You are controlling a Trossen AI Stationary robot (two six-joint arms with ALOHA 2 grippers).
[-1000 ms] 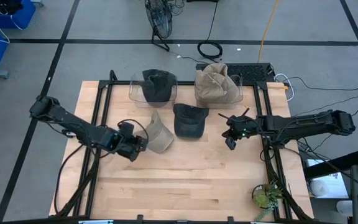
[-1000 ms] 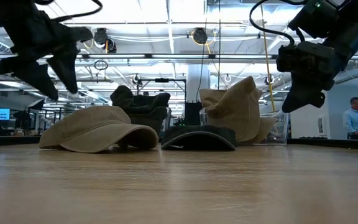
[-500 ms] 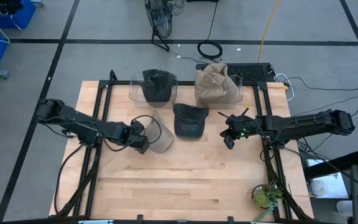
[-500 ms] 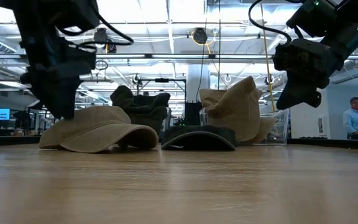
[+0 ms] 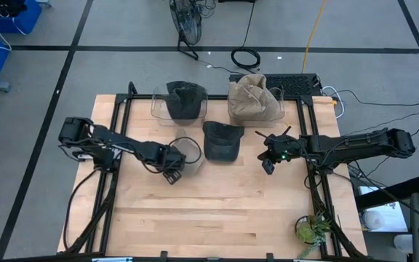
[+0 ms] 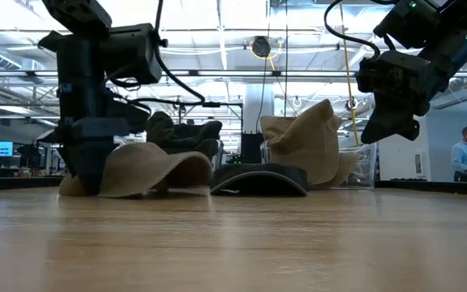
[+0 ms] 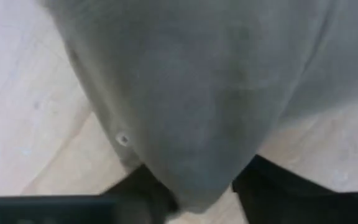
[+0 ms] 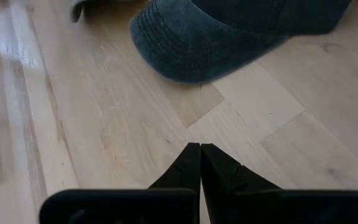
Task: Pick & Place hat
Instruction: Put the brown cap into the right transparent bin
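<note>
High view, change: the left gripper has lowered onto the tan hat.
Left gripper: fingers straddle the hat's edge, closing on it.
Tan hat: near the tabletop's middle, beside the dark cap.
Right gripper: pinched closed, hovering toward the right edge.
Meaning: grasp looks underway; lifting comes next.
</note>
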